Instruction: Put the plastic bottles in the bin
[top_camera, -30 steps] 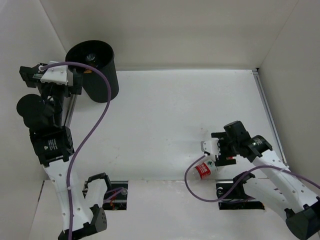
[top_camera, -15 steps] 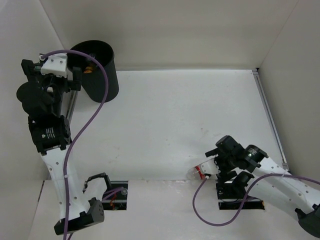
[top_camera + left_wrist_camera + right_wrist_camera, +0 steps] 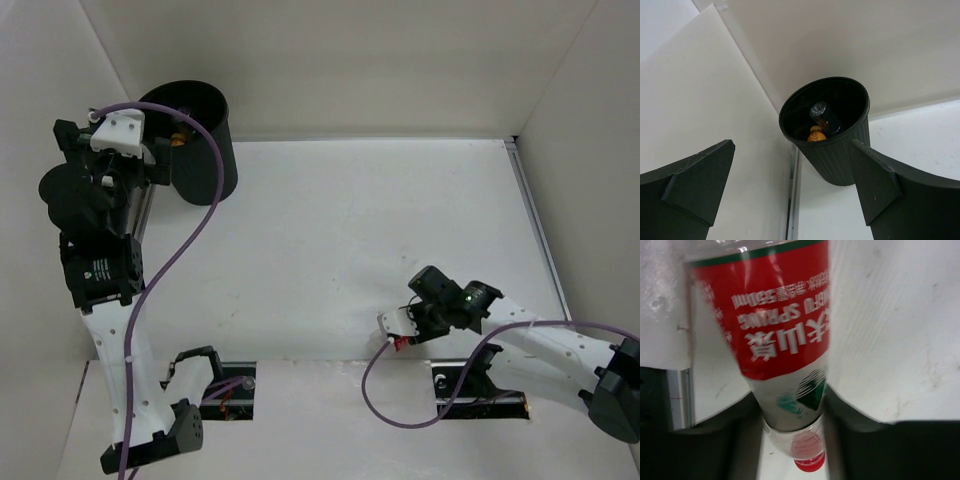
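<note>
A clear bottle with a red label (image 3: 775,315) and red cap lies at the table's near edge, neck pointing away from the wrist camera. My right gripper (image 3: 790,407) is shut on it just below the label. From above, only a bit of that bottle (image 3: 398,342) shows under the right gripper (image 3: 402,328). The black bin (image 3: 215,170) stands at the far left corner. The left wrist view shows an orange bottle (image 3: 815,134) and a clear bottle (image 3: 825,117) inside the bin (image 3: 840,160). My left gripper (image 3: 792,150) hangs open and holds nothing, beside the bin (image 3: 160,165).
White walls close in the table at the left, back and right. A metal rail (image 3: 792,200) runs along the table's left edge beside the bin. Purple cables trail from both arms. Dark cutouts (image 3: 230,385) sit at the near edge by the arm bases.
My right gripper dropped toward the near edge onto the red-label bottle and closed on it. The left arm shifted a little beside the bin, staying open.
</note>
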{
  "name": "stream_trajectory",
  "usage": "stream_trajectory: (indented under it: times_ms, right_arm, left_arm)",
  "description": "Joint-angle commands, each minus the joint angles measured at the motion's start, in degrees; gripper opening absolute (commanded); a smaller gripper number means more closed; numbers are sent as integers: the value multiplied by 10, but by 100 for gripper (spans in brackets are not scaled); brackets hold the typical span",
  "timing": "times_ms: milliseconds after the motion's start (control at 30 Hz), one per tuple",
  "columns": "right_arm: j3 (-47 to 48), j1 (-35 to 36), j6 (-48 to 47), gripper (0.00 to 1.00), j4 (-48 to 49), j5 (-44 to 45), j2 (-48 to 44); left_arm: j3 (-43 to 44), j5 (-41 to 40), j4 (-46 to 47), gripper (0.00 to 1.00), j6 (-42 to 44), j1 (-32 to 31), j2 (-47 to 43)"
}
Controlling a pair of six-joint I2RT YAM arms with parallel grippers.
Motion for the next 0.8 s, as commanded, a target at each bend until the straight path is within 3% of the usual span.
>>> stream_trajectory:
  times_ms: [0, 67, 267, 400, 467, 600, 767]
  right_arm:
    - [39, 5, 53, 34, 66, -2, 29]
    - [79, 2, 79, 25, 71, -12, 46]
    - [353, -102, 293, 22, 67, -157, 119]
    - [544, -225, 535, 17, 81, -352, 201]
    - [609, -290, 690, 15, 116, -490, 253]
    - [614, -329, 867, 12, 248, -579, 270]
    - [593, -355, 1018, 12, 398, -652, 277]
  left_arm:
    - [2, -12, 4, 100, -5, -19, -2]
    - [-11, -20, 4, 100, -27, -34, -2]
    - [-29, 50, 27, 100, -223, -74, 9]
    - [-37, 162, 90, 100, -385, -129, 34]
    - [-54, 228, 172, 100, -479, -167, 51]
    - [-52, 280, 334, 100, -605, -243, 97]
    - [25, 281, 354, 100, -639, -327, 180]
